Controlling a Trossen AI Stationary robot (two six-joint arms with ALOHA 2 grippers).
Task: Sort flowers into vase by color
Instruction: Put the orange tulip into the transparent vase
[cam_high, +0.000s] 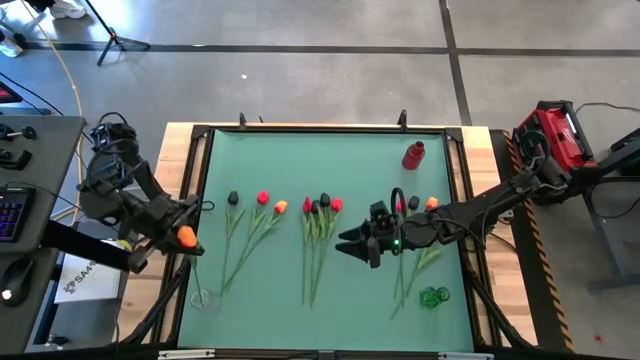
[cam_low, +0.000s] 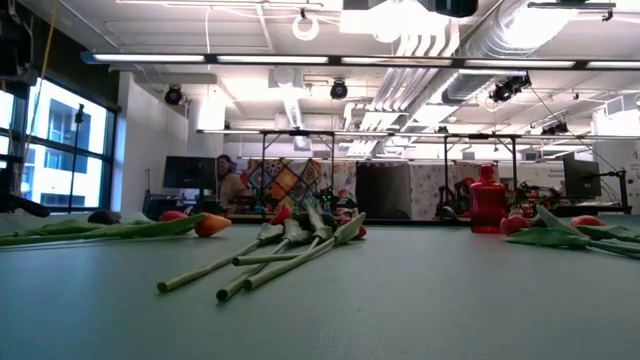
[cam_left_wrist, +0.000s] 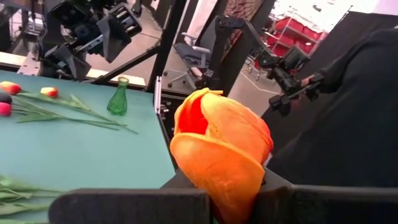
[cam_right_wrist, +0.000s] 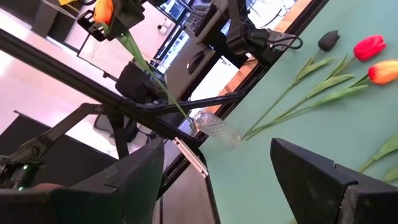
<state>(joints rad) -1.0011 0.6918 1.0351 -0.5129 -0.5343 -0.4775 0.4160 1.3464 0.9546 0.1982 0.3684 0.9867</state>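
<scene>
My left gripper (cam_high: 183, 238) hovers over the table's left edge, shut on an orange tulip (cam_left_wrist: 221, 149). Its green stem (cam_right_wrist: 152, 74) slants down to the mouth of a small clear vase (cam_high: 203, 297) near the near-left corner. My right gripper (cam_high: 352, 243) is open, held over the table right of centre, touching nothing. Three bunches of tulips lie flat on the green mat: a left bunch (cam_high: 255, 215), a middle bunch (cam_high: 318, 225) and a right bunch (cam_high: 415, 230) partly under the right arm. My left gripper pinches the orange tulip between its two fingers at the base of the bud (cam_left_wrist: 231, 198), where the head meets the stem. The head (cam_high: 186, 236) stands out past the fingers. The stem hangs below, lifted clear of the mat, its lower end at the clear vase's mouth (cam_right_wrist: 194, 119).
A red vase (cam_high: 413, 155) stands near the far-right corner and a green vase (cam_high: 433, 296) near the near-right corner. Black rails (cam_high: 190, 180) border the mat. Bare mat lies along the far side and between the bunches. A person sits far off in the room (cam_low: 230, 185).
</scene>
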